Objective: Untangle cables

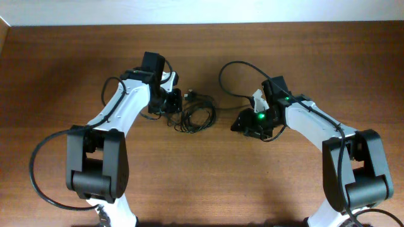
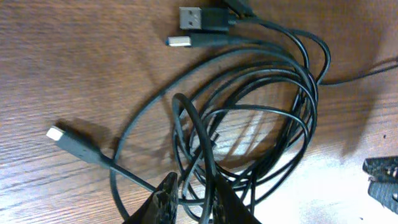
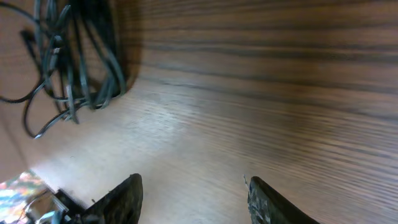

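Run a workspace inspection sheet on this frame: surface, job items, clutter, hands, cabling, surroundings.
surface: wooden table, brown grain.
job's things: thin black cables in one looped tangle between the arms; USB plug lying at its edge.
clutter: nothing seen.
grippers: left hand low on the tangle, strands between its near-closed fingers, grip unclear; right hand open, nothing between its fingers, beside the tangle.
cables: thick arm cables loop from each arm.
surroundings: pale strip past the table's far edge; nothing else seen.
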Motion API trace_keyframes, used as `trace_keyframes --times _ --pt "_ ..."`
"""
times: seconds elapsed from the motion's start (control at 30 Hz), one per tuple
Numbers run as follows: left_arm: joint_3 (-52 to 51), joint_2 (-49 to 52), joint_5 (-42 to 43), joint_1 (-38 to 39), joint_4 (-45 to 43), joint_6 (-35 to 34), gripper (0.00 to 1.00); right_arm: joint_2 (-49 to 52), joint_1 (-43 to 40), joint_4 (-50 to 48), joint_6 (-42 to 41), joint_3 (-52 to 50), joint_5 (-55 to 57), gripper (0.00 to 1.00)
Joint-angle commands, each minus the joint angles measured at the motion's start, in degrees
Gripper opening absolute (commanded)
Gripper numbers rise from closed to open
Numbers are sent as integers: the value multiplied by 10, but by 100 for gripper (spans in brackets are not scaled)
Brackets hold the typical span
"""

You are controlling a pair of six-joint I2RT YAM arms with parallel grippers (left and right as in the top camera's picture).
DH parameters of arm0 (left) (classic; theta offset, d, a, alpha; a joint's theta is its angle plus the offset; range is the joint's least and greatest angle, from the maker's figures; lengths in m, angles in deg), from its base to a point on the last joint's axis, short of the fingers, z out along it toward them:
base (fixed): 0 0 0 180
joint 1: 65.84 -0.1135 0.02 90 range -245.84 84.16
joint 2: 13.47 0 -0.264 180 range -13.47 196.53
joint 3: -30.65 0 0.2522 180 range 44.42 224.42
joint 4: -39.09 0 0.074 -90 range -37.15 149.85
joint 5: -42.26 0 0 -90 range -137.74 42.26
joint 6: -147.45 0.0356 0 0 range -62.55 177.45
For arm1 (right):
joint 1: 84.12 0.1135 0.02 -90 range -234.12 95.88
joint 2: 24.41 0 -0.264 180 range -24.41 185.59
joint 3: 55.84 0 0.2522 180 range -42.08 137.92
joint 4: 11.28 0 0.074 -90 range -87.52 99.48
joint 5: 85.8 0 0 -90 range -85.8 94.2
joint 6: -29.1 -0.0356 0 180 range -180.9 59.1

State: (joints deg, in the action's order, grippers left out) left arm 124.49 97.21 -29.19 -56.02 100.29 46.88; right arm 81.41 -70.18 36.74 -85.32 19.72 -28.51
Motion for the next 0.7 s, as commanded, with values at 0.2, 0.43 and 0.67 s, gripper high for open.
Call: trace_keyframes --times 0.2,0.43,0.67 --pt "64 -31 -88 90 90 30 49 5 3 18 -3 -2 67 64" --pt "64 -13 -108 184 61 3 48 5 3 30 -3 -2 77 72" --pt "96 -8 -246 198 84 -44 44 5 2 35 -3 -2 99 73"
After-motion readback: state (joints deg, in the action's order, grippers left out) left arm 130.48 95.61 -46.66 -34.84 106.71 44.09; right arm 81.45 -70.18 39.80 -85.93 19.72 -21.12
